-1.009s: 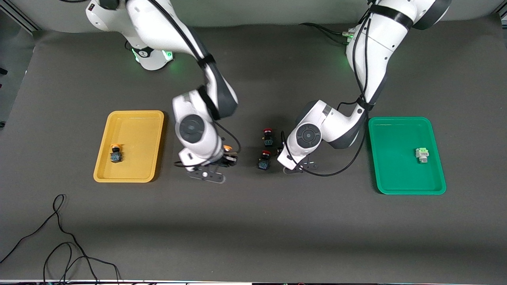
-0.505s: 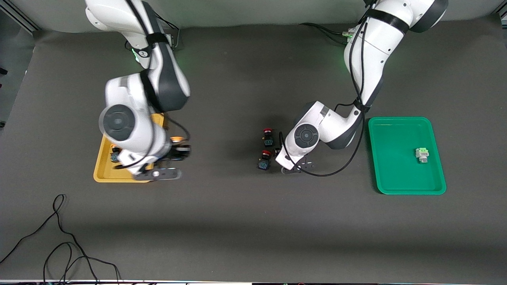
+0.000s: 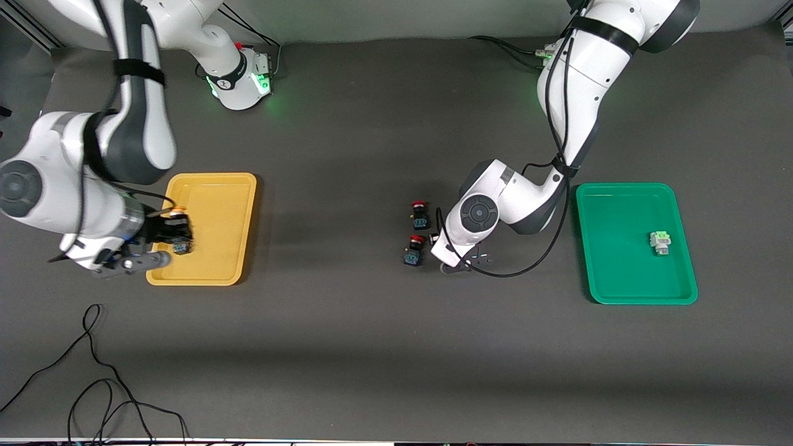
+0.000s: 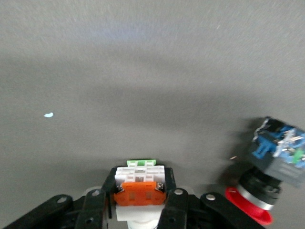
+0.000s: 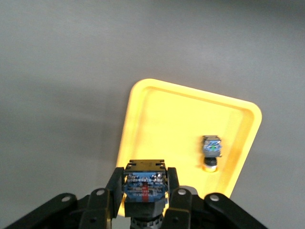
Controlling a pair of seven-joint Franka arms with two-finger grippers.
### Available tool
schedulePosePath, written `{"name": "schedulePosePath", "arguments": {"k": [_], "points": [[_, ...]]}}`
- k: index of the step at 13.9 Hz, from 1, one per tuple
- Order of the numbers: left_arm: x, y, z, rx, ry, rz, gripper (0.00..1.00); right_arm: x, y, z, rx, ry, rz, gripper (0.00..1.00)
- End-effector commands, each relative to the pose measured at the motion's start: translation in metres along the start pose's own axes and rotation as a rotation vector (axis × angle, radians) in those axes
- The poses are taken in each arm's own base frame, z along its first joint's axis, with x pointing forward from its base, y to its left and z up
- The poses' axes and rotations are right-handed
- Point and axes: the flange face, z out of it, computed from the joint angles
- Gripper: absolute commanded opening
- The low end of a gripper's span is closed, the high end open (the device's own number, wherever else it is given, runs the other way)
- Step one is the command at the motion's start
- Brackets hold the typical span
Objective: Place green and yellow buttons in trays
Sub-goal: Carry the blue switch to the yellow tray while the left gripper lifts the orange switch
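Dark grey table (image 3: 384,347), black cables (image 3: 93,378)

left gripper (image 3: 447,263): hidden under its wrist, front view | red-capped switch (image 4: 267,183): body cut by frame edge | right arm: cropped at frame edge

You get even, diffuse overhead light on the dark table (image 3: 384,347); nothing is blown out. A broad soft shadow band runs across the worktop toward its front edge, and each arm throws a faint blurred shadow beneath itself. Green status lights glow at both bases along the back edge. In the left wrist view the red-capped switch (image 4: 267,176) is soft with blur, and a pale sheen lies on the mat. The yellow tray (image 5: 190,138) looks crisp and bright in the right wrist view.
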Motion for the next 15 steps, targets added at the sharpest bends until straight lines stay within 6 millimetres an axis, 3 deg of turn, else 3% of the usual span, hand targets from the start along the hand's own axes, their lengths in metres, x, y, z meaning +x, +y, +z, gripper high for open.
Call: {"name": "schedulePosePath", "arguments": {"k": [1, 3, 5, 7, 9, 11, 13, 14, 15], "points": [[-0.002, -0.001, -0.067, 0.029, 0.04, -0.028, 0.0, -0.037, 0.014, 0.073, 0.006, 0.058, -0.035, 0.24], [-0.008, -0.014, -0.121, 0.073, 0.023, -0.045, 0.0, -0.062, 0.024, 0.126, -0.046, 0.112, -0.026, 0.24], [-0.007, -0.044, -0.18, 0.111, 0.012, -0.066, 0.0, -0.07, 0.023, 0.148, -0.057, 0.126, 0.006, 0.24], [-0.015, -0.073, -0.237, 0.148, 0.0, -0.007, 0.0, -0.066, 0.01, 0.165, -0.062, 0.109, 0.011, 0.24], [-0.007, -0.117, -0.286, 0.159, -0.01, 0.036, 0.0, -0.064, -0.002, 0.179, -0.052, 0.098, 0.007, 0.24], [0.008, -0.169, -0.321, 0.162, -0.04, 0.096, 0.0, -0.065, -0.002, 0.193, -0.022, 0.099, -0.004, 0.24], [0.025, -0.222, -0.33, 0.164, -0.075, 0.143, 0.0, -0.066, -0.001, 0.202, 0.0, 0.105, -0.012, 0.24], [0.036, -0.248, -0.326, 0.158, -0.087, 0.165, 0.0, -0.064, -0.002, 0.2, 0.006, 0.106, -0.005, 0.33], [0.049, -0.277, -0.323, 0.143, -0.097, 0.206, 0.0, -0.058, -0.005, 0.194, 0.014, 0.114, 0.001, 0.92]]}}
